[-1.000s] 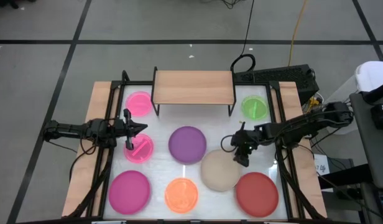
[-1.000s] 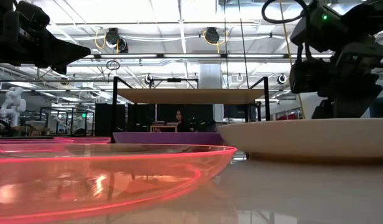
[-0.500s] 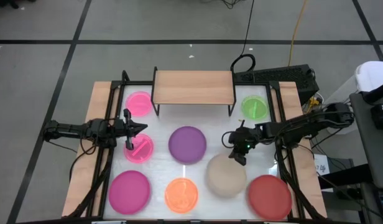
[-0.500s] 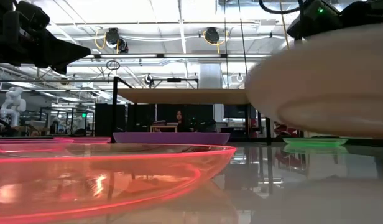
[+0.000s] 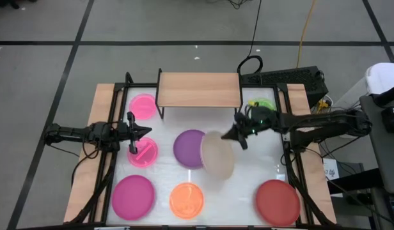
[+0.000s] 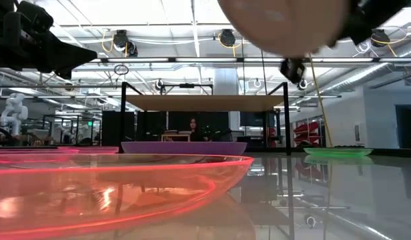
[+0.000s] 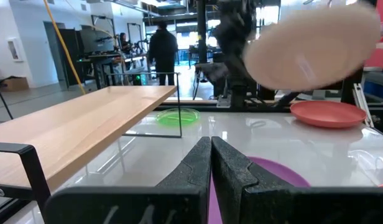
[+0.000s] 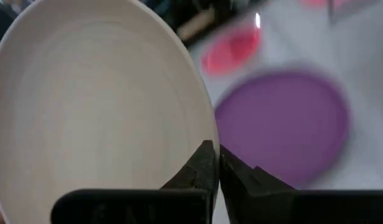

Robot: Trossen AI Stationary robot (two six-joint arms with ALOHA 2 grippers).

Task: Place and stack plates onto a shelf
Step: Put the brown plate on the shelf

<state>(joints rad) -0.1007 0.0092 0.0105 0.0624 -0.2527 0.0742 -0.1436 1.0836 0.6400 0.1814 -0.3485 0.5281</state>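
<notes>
Nearest the front edge of the white surface [image 5: 248,172] there's the magenta plate [image 5: 132,196], the small orange plate [image 5: 186,199] and the red plate [image 5: 276,201], all lying flat. Bit further in, the right tool [image 5: 237,135] has its fingers pinched on the rim of the beige plate [image 5: 217,154], which is up in the air and tilted, partly over the purple plate [image 5: 190,148]. Over on the left, the left tool [image 5: 134,141] sits above a small pink plate [image 5: 143,153] with its fingers pressed together, nothing in them. At the back is the shelf [image 5: 199,89], wood top bare, with another pink plate [image 5: 143,105] beside its left legs and the green plate [image 5: 261,108] off to its right.
</notes>
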